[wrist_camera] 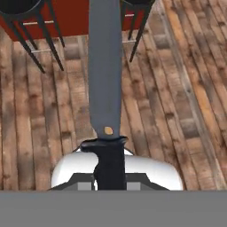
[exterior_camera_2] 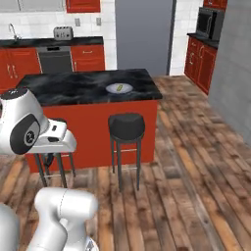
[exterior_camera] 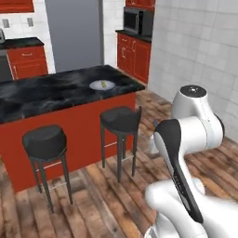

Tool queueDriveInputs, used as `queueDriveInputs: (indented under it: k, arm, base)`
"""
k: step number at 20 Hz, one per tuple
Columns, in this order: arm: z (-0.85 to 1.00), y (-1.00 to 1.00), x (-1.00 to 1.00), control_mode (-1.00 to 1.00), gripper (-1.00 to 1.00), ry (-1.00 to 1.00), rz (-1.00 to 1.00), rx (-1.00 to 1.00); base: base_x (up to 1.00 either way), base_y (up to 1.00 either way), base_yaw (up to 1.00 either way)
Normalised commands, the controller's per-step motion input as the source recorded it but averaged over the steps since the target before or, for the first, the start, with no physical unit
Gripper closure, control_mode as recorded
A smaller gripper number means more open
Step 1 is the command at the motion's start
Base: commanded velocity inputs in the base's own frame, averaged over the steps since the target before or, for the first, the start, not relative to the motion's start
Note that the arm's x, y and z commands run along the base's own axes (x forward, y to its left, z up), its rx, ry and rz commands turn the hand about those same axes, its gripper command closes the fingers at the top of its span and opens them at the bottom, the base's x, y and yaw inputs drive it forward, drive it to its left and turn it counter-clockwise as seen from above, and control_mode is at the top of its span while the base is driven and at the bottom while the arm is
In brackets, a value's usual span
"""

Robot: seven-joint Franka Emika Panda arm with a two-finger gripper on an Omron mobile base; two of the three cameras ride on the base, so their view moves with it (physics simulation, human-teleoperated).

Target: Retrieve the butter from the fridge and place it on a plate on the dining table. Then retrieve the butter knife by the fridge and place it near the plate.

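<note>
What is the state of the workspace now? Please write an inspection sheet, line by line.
Surface: dining table, black veined marble top on a red base; wooden plank floor around it.
Job's things: plate near the table's right end, with the butter on it. Butter knife held in the tool, blade pointing away from the hand over the floor. Fridge behind the table, doors closed.
Clutter: nothing seen on the table besides the plate.
Grippers: tool shut on the knife's dark handle.
Cables: nothing seen.
Surroundings: dark stools in front of the table, red cabinets, microwave, toaster on the back counter.
</note>
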Motion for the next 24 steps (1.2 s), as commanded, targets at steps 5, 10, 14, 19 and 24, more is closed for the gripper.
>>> queueDriveInputs:
  k: [5, 10, 14, 19, 24]
  arm:
    - [0.00, 0.00, 0.00, 1.00, 1.00, 0.00, 0.00, 0.00]
    - [0.00, 0.00, 0.00, 1.00, 1.00, 0.00, 0.00, 0.00]
    - [0.00, 0.00, 0.00, 1.00, 1.00, 0.00, 0.00, 0.00]
    - [0.00, 0.00, 0.00, 1.00, 1.00, 0.00, 0.00, 0.00]
    - [0.00, 0.00, 0.00, 1.00, 1.00, 0.00, 0.00, 0.00]
  base:
    - [0.66, -0.93, -0.50]
    - [0.91, -0.89, -0.09]
    - [1.00, -0.91, 0.07]
    - [1.00, -0.75, 0.23]
    - [0.88, -0.38, 0.42]
